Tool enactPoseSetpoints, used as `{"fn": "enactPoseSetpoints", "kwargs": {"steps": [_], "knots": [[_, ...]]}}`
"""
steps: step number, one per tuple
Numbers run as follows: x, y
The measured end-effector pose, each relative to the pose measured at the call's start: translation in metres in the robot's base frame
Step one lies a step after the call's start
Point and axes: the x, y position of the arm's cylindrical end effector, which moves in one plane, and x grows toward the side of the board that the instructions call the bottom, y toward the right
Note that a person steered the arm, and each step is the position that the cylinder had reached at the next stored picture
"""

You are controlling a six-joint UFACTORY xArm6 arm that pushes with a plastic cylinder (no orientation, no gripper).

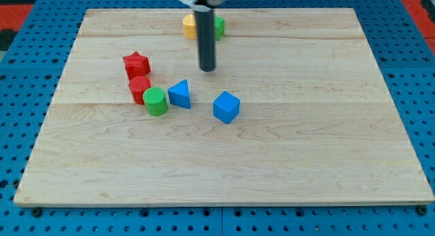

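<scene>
My tip (207, 68) is moving just over the wooden board (306, 141) in its upper middle, touching no block. Nearest below it lies the blue triangular block (180, 94), with the blue cube (226, 106) a little further down to the right. Behind the rod, near the view's top, sit a yellow block (188, 25) and a green block (219, 26), both partly hidden by the rod. To the left stands a red star block (136, 63); below it a red cylinder (139, 88) touches a green cylinder (155, 101), which sits beside the blue triangle.
The board lies on a blue pegboard surface (27, 73) that shows on all sides. A red patch (13, 11) appears at the view's top left corner and another at the top right.
</scene>
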Motion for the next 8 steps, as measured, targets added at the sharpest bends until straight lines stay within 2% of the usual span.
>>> {"fn": "enactPoseSetpoints", "kwargs": {"steps": [1,3,5,6,7,8], "knots": [[0.052,0.034],[0.134,0.057],[0.071,-0.056],[0.017,-0.086],[-0.013,-0.088],[0.016,-0.091]]}}
